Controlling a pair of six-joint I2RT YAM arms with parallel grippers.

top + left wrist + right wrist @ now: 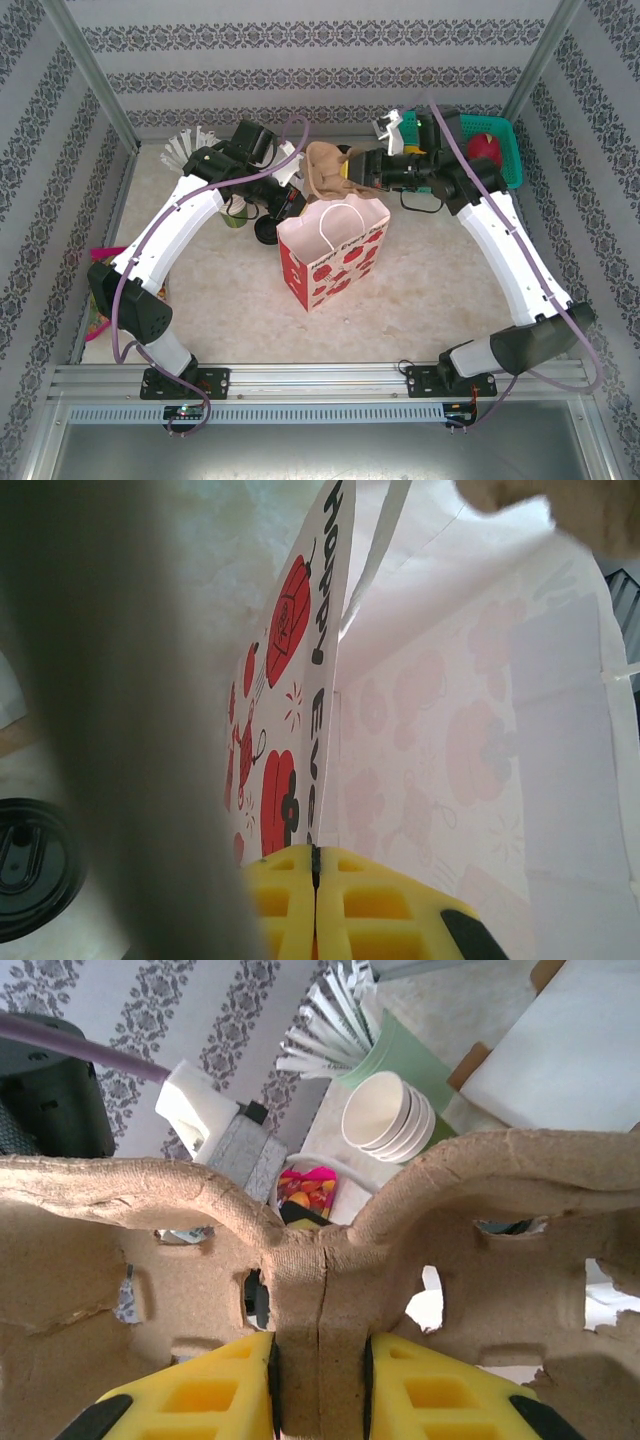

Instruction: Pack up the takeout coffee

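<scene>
A loose black lid lies left of the paper bag; that lid also shows at the lower left in the left wrist view. The white paper bag with red apple prints stands open mid-table. My left gripper is shut on the bag's left rim, yellow fingertips pinching the paper edge. My right gripper is shut on the middle handle of a brown pulp cup carrier, held behind and above the bag. The carrier spreads across the right wrist view between the pads.
A teal basket with a red item sits at the back right. White wrapped straws in a pale green cup and a stack of lidless cups stand at the back left. A colourful packet lies by the left frame rail.
</scene>
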